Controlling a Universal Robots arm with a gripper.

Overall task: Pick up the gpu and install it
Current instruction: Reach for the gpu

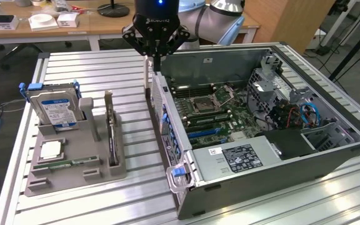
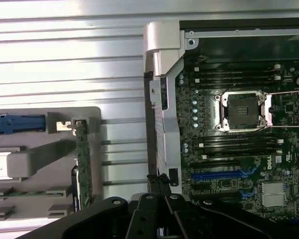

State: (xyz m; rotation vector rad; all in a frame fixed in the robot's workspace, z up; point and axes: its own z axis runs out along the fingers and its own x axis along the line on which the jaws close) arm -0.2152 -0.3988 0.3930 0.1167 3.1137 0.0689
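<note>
Gripper had its fingers pinched together, holding nothing; it hung over the far end of the computer case's wall on the exterior view's left; gpu stood on edge in the gray holder, to the exterior view's left of the gripper and nearer the camera, well apart from it; its long axis ran near-to-far, roughly parallel to that case wall; hard drive stood further left in the same holder.
</note>
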